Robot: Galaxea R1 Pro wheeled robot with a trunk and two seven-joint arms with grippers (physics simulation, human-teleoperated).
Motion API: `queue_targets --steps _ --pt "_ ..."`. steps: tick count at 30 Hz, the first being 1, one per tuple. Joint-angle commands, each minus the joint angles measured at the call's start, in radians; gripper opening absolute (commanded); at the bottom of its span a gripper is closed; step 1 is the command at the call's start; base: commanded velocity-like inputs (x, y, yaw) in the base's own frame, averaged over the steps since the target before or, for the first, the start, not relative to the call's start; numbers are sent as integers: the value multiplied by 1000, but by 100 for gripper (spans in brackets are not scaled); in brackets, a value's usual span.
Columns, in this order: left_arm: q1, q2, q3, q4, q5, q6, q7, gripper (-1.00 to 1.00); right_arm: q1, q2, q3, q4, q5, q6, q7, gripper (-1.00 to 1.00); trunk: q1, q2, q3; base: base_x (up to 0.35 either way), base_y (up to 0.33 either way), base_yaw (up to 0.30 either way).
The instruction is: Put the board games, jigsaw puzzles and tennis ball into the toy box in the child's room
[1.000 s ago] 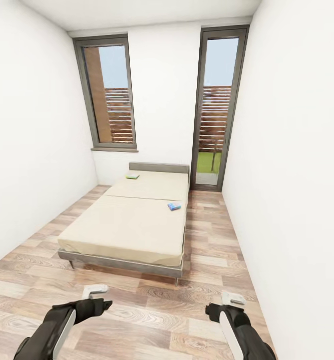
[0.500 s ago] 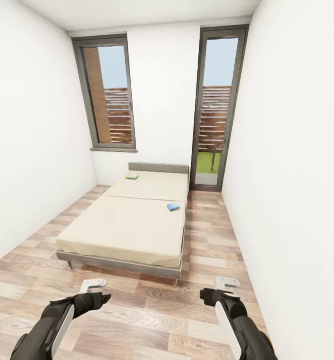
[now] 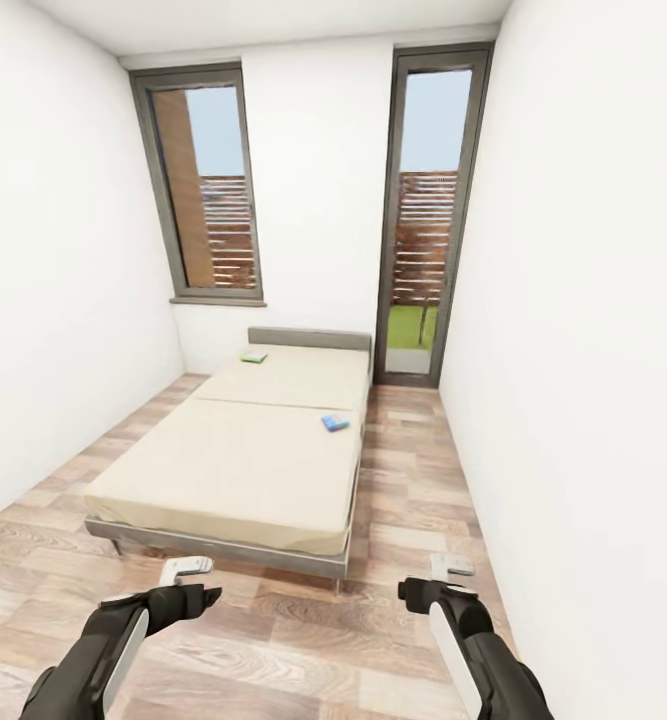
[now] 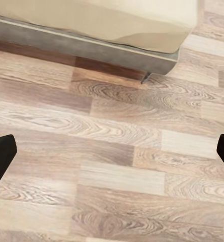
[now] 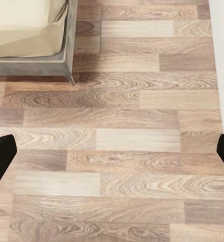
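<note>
Beige bed (image 3: 243, 460) ahead, two games on it: green one (image 3: 254, 357) near headboard, blue one (image 3: 335, 423) by right edge. Both end effectors, left (image 3: 188, 570) and right (image 3: 451, 568), spread wide, empty, over floor. Boxes look light, stiff, flat; I'd pinch overhanging edge, mattress soft underneath.

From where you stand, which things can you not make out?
- Green box near the headboard: print too small, head view.
- Blue box: picture too small, head view.
- Bed: cut by the frame edge, left wrist view.
</note>
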Motion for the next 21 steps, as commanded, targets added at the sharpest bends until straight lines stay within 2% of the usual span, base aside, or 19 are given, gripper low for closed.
queue_targets --steps 1,6,14,21 --pt "-1 -1 2 -1 0 6 -5 100 -1 0 2 -1 -11 2 -9 100 1 -2 -2 298 -114 0" --pt "-1 -1 3 -2 0 6 -5 100 -1 1 2 -1 -11 1 -9 100 1 -2 -2 307 -59 0" --pt "-1 -1 2 -2 -1 7 -4 100 -1 3 2 0 -10 -1 -10 100 1 -2 -2 257 131 4" --pt "-1 -3 2 -2 -1 2 -3 100 -1 3 2 0 -10 -2 -9 100 1 -2 -2 184 29 59"
